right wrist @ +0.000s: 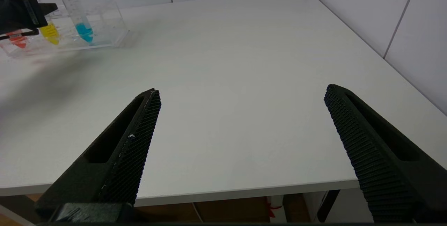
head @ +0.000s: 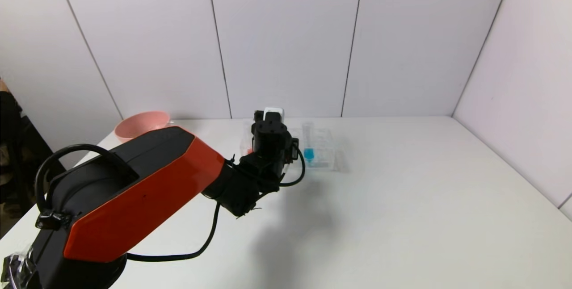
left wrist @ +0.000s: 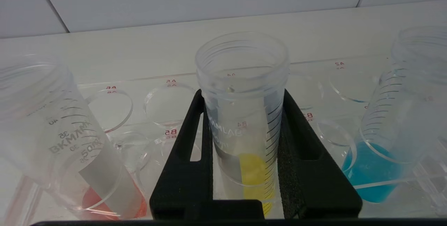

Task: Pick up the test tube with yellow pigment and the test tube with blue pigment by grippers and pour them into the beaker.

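The test tube with yellow pigment stands in the clear rack, with yellow liquid in its tip. My left gripper is shut on it, one black finger against each side, below the threaded rim. In the head view the left gripper hides this tube. The test tube with blue pigment stands in the rack beside it, also seen in the head view. My right gripper is open and empty over the table's near edge. The beaker is out of view.
A tube with red liquid leans in the rack on the yellow tube's other side. A pink bowl sits at the table's far left by the wall. The white table extends right of the rack, with walls behind and to the right.
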Tool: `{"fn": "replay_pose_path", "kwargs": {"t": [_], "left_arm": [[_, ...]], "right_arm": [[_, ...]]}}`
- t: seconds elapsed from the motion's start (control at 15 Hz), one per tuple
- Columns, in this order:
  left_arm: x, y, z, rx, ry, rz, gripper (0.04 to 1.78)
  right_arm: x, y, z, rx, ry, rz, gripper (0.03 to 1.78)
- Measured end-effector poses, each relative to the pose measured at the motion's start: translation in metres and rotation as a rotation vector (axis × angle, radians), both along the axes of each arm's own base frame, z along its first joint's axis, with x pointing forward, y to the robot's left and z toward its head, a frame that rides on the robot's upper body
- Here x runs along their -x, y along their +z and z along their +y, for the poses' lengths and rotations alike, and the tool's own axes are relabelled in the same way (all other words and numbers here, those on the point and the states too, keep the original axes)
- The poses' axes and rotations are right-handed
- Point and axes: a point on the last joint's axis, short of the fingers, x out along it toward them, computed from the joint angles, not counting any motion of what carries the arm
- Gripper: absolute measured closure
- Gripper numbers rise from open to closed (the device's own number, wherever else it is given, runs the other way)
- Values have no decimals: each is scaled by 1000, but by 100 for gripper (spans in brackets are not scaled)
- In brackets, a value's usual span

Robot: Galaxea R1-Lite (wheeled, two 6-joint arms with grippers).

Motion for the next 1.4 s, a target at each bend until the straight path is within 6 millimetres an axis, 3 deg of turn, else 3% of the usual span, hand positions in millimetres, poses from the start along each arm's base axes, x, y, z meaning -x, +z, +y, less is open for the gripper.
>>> {"fn": "replay_pose_path", "kwargs": {"t": [1.4], "left_arm": [[18,54,-4,-29,-31,-71,130]], "right_arm": [[0,0,0,0,0,-1,10]]}}
